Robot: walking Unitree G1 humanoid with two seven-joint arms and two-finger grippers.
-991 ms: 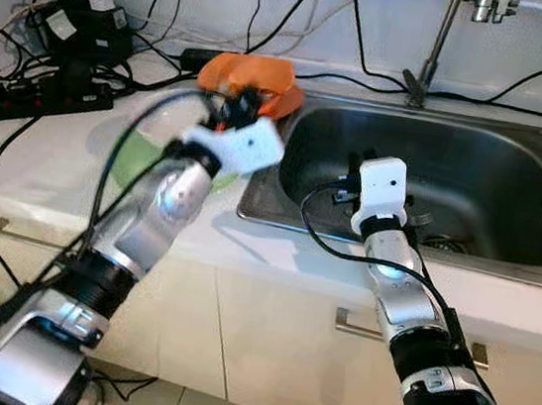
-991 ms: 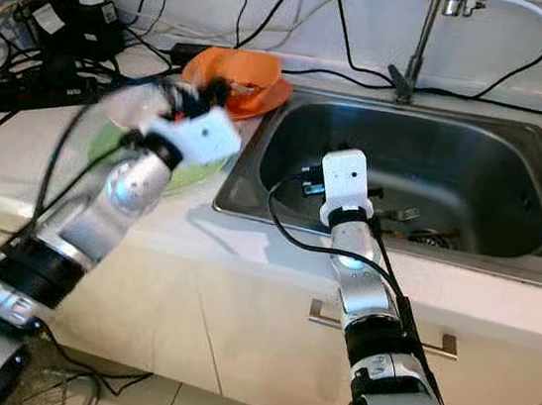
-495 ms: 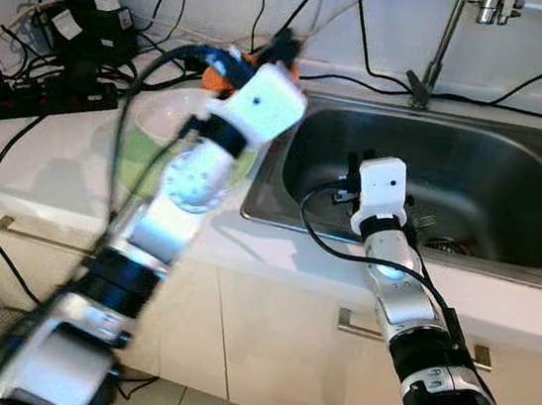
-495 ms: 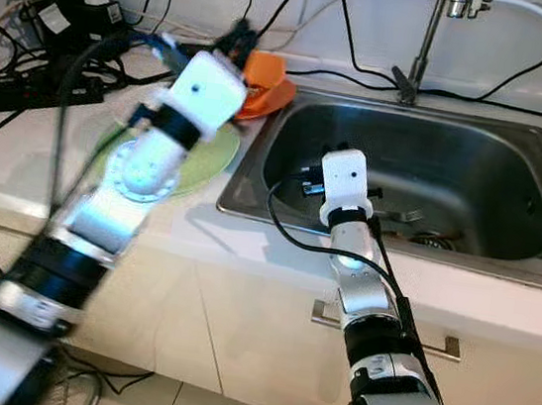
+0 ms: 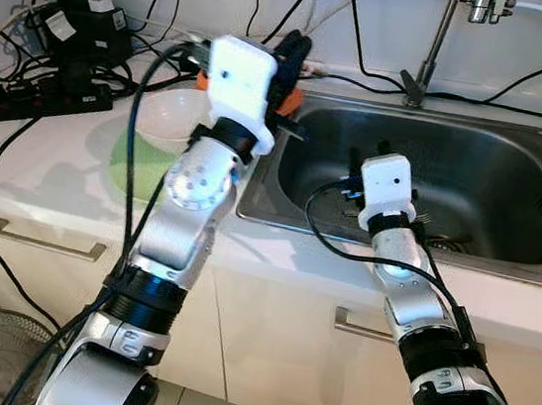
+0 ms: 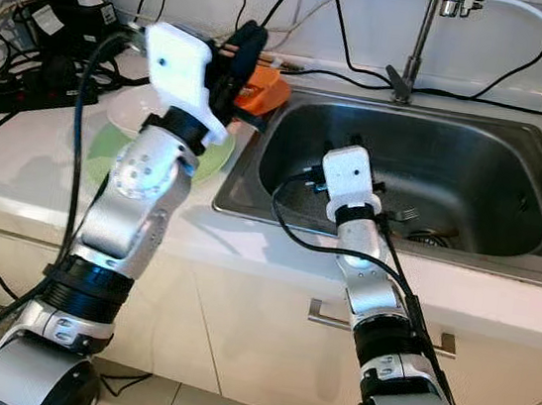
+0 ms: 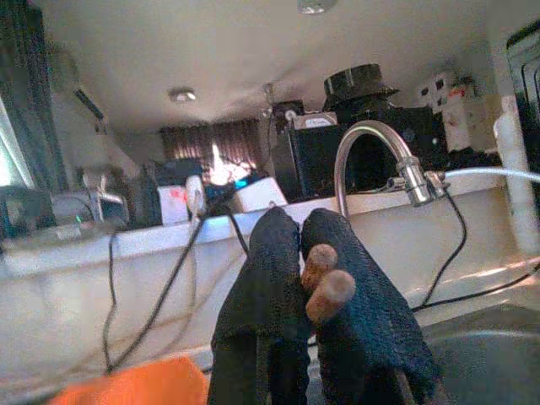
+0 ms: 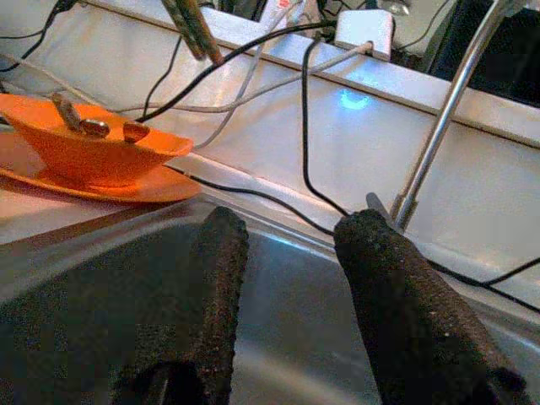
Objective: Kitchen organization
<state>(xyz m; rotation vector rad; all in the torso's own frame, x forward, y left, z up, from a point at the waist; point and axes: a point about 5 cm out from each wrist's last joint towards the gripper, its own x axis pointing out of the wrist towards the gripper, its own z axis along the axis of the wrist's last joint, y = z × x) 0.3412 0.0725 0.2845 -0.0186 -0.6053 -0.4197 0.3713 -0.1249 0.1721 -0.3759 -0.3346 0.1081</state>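
My left gripper (image 5: 292,50) is raised above the sink's left rim, shut on a pair of wooden chopsticks (image 7: 324,282). Their round ends show between the black fingers (image 7: 261,278). From the right wrist view the chopsticks (image 8: 191,27) hang above the orange bowl (image 8: 94,155). That bowl (image 6: 267,88) sits on an orange plate at the sink's back left corner, with a few small utensils in it. My right gripper (image 5: 361,170) is above the steel sink (image 5: 516,165), open, with nothing between its fingers (image 8: 211,287).
A white bowl (image 5: 167,113) rests on a green plate (image 5: 129,159) on the counter left of the sink. Power strips and tangled cables (image 5: 50,94) crowd the back left. A fork (image 6: 405,215) lies near the drain. The faucet (image 5: 435,39) stands behind the sink.
My left arm has swung up from the counter by the orange bowl, and its gripper now stands high and to the right. The right arm has barely moved.
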